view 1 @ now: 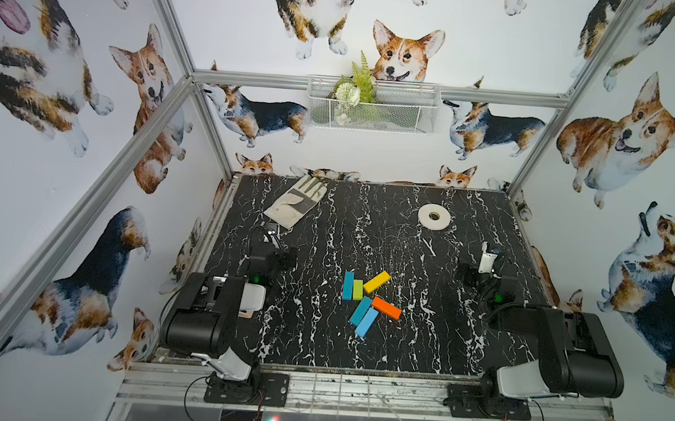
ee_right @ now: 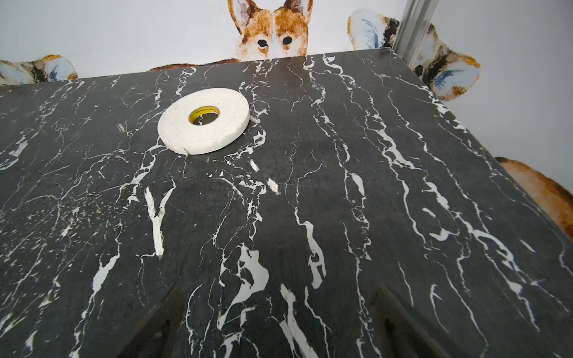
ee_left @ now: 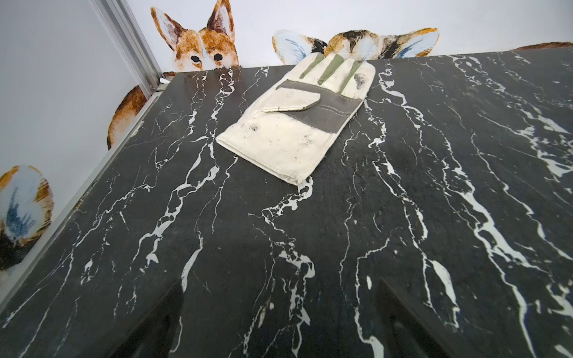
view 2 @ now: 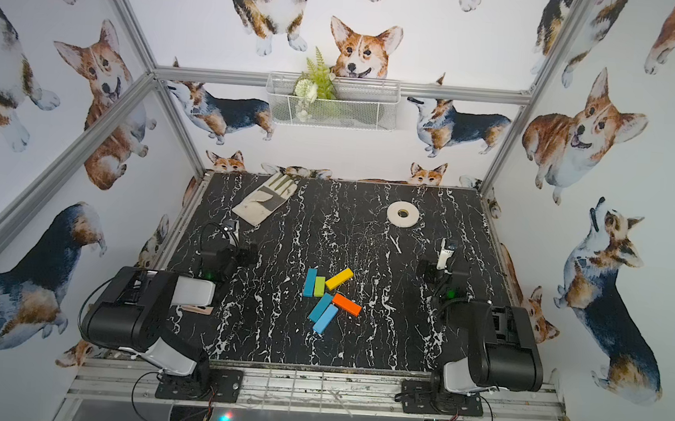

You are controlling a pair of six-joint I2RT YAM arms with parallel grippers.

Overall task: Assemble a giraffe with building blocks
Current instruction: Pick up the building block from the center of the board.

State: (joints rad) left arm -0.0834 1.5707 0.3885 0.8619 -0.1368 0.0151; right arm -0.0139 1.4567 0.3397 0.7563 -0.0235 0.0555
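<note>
Left fingers and right fingers stand spread wide and empty over the counter, facing the glove and tape roll. Nothing is built yet, so I would first slide an outer piece, say the orange block, clear of its neighbours, then grip across its narrow width. In a top view the blocks lie jumbled mid-counter, four o'clock from the left fingers and eight o'clock from the right, well apart from both.

We count three blue blocks, one yellow block, one orange block, one green block; we also count one glove; one tape roll; one basket; one plant; two arms.
</note>
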